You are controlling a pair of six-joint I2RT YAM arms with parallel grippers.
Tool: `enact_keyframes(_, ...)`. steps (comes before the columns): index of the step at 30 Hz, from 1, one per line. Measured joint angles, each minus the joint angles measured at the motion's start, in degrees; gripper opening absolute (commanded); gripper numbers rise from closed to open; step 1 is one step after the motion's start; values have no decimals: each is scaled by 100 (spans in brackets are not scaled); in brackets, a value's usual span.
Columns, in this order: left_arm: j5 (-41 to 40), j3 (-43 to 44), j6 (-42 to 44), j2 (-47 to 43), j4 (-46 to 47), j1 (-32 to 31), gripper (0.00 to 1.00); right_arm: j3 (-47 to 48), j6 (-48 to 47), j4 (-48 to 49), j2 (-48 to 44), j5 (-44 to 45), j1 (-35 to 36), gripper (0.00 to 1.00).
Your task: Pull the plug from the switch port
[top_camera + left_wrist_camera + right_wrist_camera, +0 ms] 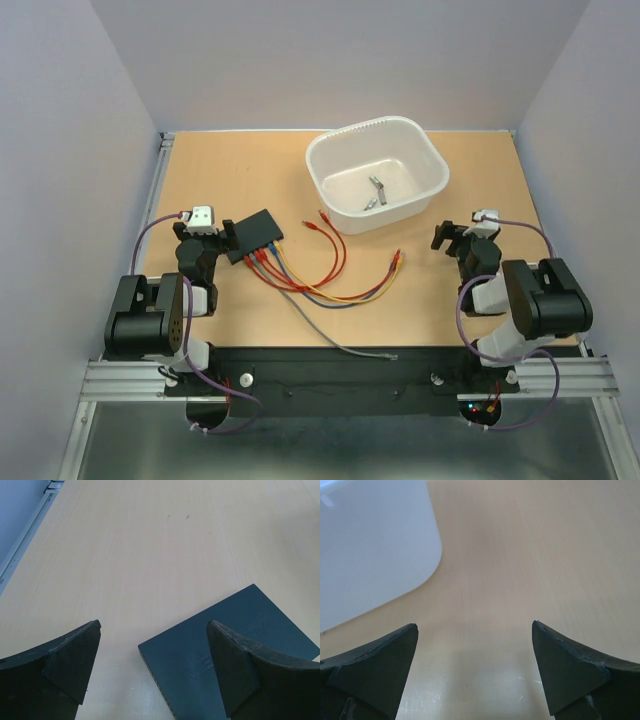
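Observation:
The switch [257, 235] is a flat matte-black box at the left of the table, with several red, yellow, blue and grey cables [300, 278] plugged into its near edge. In the left wrist view the switch [230, 640] lies under and right of my left gripper [154, 630], which is open and empty; the plugs are out of that view. My left gripper [210, 232] sits just left of the switch. My right gripper [455, 236] is open and empty at the right, over bare table [475, 630].
A white plastic tub [377, 172] at the back centre holds two small grey pieces; its corner shows in the right wrist view [370, 545]. Loose cable ends [396, 262] trail toward the middle, and a grey cable [340, 340] reaches the front edge.

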Motion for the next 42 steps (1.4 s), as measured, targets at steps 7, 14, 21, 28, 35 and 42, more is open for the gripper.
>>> enact_keyframes(7,24,0,13,0,0,0,99,501,476,-1945,-2061,-461,0,100)
enact_keyframes(14,872,1650,-2,-332,-1917,234,88,1786,2076,-3331,-2551,-2339,46,72)
enact_keyframes(21,2135,4266,656,-227,-4546,369,87,2122,3230,-4144,-1624,-2774,2173,65)
enact_keyframes(28,2590,4669,2304,774,-6752,118,99,2914,3932,-4214,-319,-2546,3744,56)
enact_keyframes(35,2618,4863,3425,1405,-7956,90,99,3840,4568,-3941,1027,-2356,4216,56)
enact_keyframes(42,2745,4863,4041,1403,-8308,-31,99,4664,4723,-3515,1950,-2011,4306,52)
